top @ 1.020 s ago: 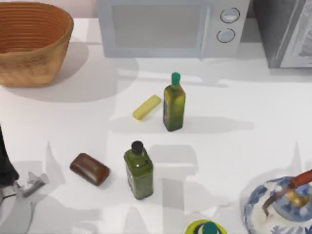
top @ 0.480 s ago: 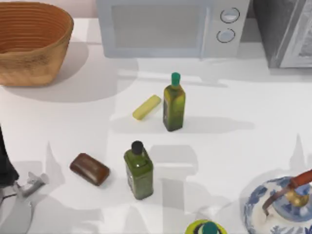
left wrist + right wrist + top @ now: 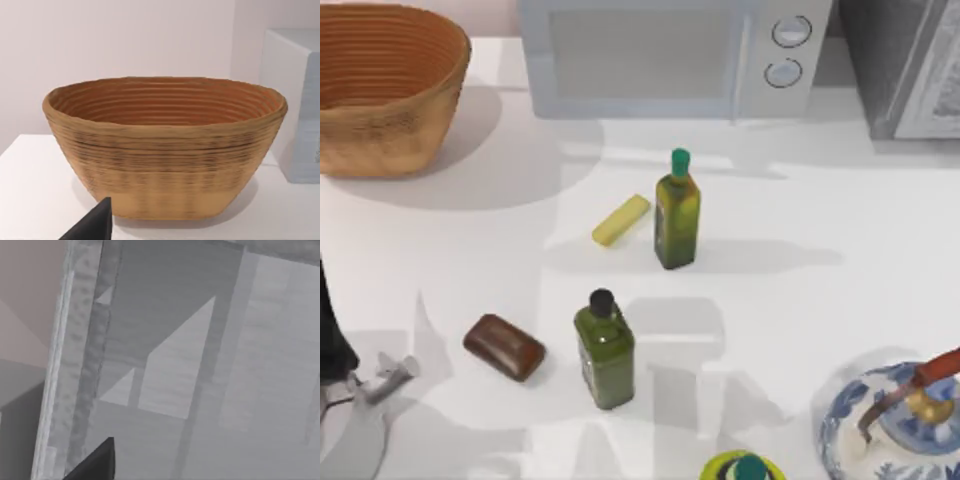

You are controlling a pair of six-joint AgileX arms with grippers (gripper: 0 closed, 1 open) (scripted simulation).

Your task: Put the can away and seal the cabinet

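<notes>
The can is out of view. The cabinet [image 3: 908, 68] is a grey box at the table's far right corner, and the right wrist view looks close onto its grey panels [image 3: 165, 365]. A dark tip of my right gripper [image 3: 97, 462] sits at that view's edge. My left arm [image 3: 330, 340] stands as a dark shape at the table's left edge. A dark tip of my left gripper [image 3: 95, 225] shows in the left wrist view, facing the woven basket [image 3: 165, 145].
The basket [image 3: 385, 85] is at the far left, a microwave [image 3: 660, 60] at the back centre. Two olive-green bottles [image 3: 677, 215] [image 3: 605, 350], a yellow bar [image 3: 621, 220] and a brown block [image 3: 504, 346] stand mid-table. A blue-white teapot [image 3: 895, 420] sits front right.
The pointed shadow at the table's right side has slid away. The bottles, bar, block and left arm have not moved.
</notes>
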